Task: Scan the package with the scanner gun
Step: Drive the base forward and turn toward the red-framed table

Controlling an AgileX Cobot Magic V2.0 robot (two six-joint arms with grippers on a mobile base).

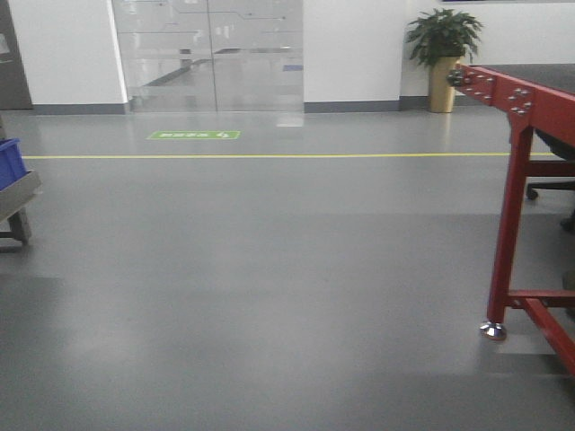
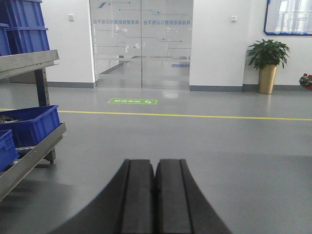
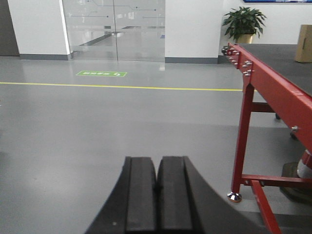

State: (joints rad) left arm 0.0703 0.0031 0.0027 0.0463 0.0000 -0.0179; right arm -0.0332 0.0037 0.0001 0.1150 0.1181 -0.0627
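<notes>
The package (image 3: 305,44), a plain tan cardboard box, stands upright on the red-framed table (image 3: 273,87).

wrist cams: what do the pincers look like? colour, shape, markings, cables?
Left pincer and right pincer look alike. Each has two matte black fingers, long flat-topped bars with rounded tips and outer sides that flare toward the camera. No markings or cables show. The arms themselves are out of view.

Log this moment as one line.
left pincer: shut, empty | right pincer: shut, empty | scanner gun: not in view | tan box: on red table
</notes>
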